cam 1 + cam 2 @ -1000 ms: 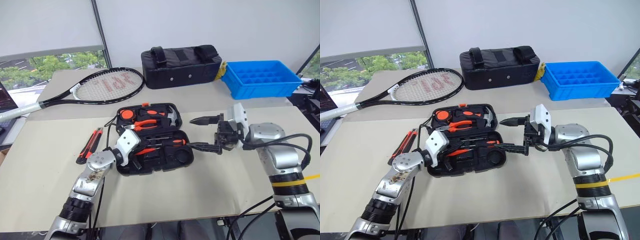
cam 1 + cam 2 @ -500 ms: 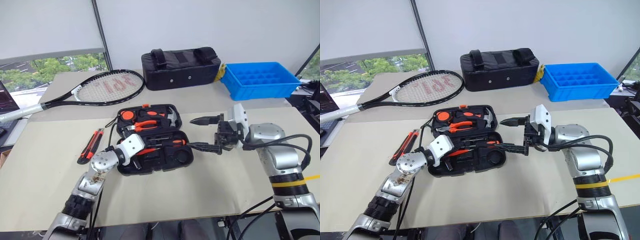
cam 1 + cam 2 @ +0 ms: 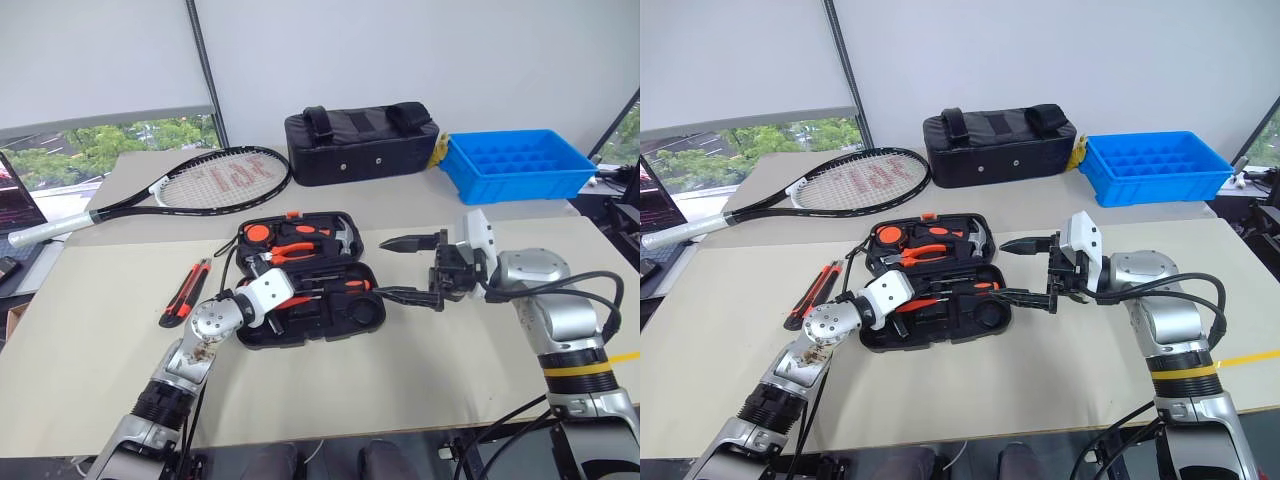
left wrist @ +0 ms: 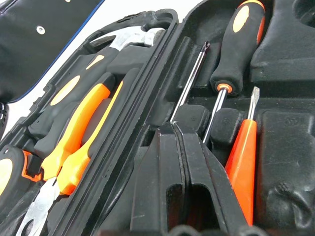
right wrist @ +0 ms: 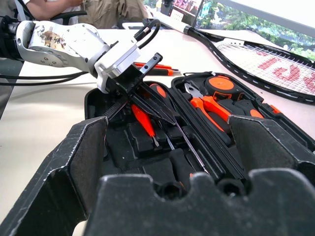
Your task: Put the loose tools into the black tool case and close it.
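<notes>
The black tool case (image 3: 345, 318) lies open mid-table. Its far half holds pliers (image 4: 74, 147) and a hammer. Orange-and-black screwdrivers (image 4: 236, 44) and a thin small orange screwdriver (image 4: 242, 160) lie in the near half. My left gripper (image 3: 292, 300) is low inside that near half, shut, its tips (image 4: 176, 129) over the recesses beside the thin orange screwdriver, with nothing seen between them. My right gripper (image 3: 384, 268) hovers just right of the case, open wide and pointing left, nothing in it. The orange-black utility knife (image 3: 185, 293) lies on the table left of the case.
A tennis racket (image 3: 200, 185) lies at the back left. A black fabric bag (image 3: 362, 140) stands behind the case, with a blue compartment bin (image 3: 520, 162) to its right. A laptop (image 3: 15, 200) sits at the left edge. A person (image 5: 74, 7) sits beyond the table.
My left gripper has sunk a little deeper into the case's near half and rolled slightly. The right gripper has kept still. The whole picture has shifted with the camera.
</notes>
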Action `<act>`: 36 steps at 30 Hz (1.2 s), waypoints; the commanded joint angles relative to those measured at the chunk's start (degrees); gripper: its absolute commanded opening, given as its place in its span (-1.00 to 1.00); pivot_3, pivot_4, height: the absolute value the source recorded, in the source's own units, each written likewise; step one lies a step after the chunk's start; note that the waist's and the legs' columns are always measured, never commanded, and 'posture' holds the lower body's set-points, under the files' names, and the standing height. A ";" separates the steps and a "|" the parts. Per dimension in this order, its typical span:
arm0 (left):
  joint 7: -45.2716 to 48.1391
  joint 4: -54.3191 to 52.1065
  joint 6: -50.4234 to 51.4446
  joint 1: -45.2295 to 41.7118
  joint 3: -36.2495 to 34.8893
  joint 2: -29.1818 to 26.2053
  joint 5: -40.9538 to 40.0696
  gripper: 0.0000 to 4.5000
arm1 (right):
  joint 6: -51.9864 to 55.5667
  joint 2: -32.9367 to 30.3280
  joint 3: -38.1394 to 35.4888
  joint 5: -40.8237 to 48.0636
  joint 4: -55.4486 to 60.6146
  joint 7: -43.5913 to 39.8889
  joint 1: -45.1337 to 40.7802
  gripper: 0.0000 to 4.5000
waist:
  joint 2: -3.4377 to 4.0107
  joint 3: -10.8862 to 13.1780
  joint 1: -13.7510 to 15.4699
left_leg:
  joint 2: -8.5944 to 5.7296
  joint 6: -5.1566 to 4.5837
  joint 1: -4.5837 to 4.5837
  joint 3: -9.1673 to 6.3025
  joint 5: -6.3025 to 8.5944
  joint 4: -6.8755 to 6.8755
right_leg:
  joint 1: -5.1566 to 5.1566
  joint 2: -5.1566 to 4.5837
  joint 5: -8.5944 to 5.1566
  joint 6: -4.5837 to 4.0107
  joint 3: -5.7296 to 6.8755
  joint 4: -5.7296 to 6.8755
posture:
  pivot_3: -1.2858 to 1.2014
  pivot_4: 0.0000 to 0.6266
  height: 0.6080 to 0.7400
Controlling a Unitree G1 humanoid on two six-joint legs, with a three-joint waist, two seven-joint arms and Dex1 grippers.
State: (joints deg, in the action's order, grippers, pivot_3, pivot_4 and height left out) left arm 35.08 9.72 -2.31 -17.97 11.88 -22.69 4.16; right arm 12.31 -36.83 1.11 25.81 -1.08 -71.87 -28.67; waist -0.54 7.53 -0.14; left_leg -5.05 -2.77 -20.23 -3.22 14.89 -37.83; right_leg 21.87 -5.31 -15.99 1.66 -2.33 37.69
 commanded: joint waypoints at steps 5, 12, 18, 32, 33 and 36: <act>2.40 -1.51 13.89 4.64 -6.58 5.24 -13.53 -0.98 | -1.44 0.14 -0.76 0.20 0.61 -0.38 -2.08 1.00 | 0.04 -0.02 0.19 | 0.00 0.00 -0.10 0.00 0.00 0.00 | 0.02 0.00 0.00 0.00 -0.02 -0.03 | 0.03 -0.52 1.00; 1.01 -13.39 18.07 5.66 -15.55 6.67 -24.96 -0.98 | -1.79 1.44 0.25 0.09 -1.31 -1.46 -4.12 1.00 | -0.13 0.08 0.04 | 0.00 -0.03 -0.70 0.00 0.02 0.00 | 0.48 0.02 0.01 -0.02 0.00 -0.04 | 0.03 -0.52 1.00; 1.53 -19.69 19.03 7.37 -17.76 5.98 -29.08 -0.98 | -1.69 3.13 0.81 0.05 -2.55 -2.29 -5.91 1.00 | -0.42 0.26 0.06 | -0.02 -0.04 -1.38 -0.04 0.05 0.00 | 1.21 0.00 0.04 -0.03 -0.01 -0.06 | 0.03 -0.52 1.00; 4.38 -17.97 21.79 8.23 -8.08 1.06 -22.55 -0.98 | -2.24 3.39 0.68 -0.67 -3.51 -2.80 -6.48 1.00 | -0.42 0.26 0.22 | -0.01 -0.02 -1.57 -0.08 0.17 0.10 | 1.28 0.01 0.05 -0.04 0.01 -0.47 | 0.03 -0.52 1.00; 4.61 -17.70 22.00 8.13 -7.64 0.83 -22.22 -0.98 | -2.28 3.32 0.58 -0.67 -3.39 -2.70 -6.36 1.00 | -0.42 0.26 0.21 | -0.01 -0.02 -1.56 -0.08 0.17 0.10 | 1.27 0.01 0.05 -0.04 0.01 -0.47 | 0.03 -0.52 1.00; 5.63 -17.07 23.49 8.10 -6.22 -0.15 -21.46 -0.98 | -2.36 3.09 0.32 -0.69 -2.96 -2.39 -5.85 1.00 | -0.42 0.26 0.24 | -0.01 -0.02 -1.55 -0.08 0.17 0.10 | 1.26 0.01 0.05 -0.04 0.01 -0.47 | 0.03 -0.52 1.00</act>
State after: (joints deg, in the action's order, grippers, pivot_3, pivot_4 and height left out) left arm 40.10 -8.14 19.71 -10.25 4.37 -22.28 -18.12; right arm 11.40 -33.06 2.97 24.86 -6.01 -74.54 -34.53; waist -0.96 7.78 0.10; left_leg -5.06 -2.79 -21.78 -3.29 15.06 -37.73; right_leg 23.13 -5.30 -15.94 1.63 -2.32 37.22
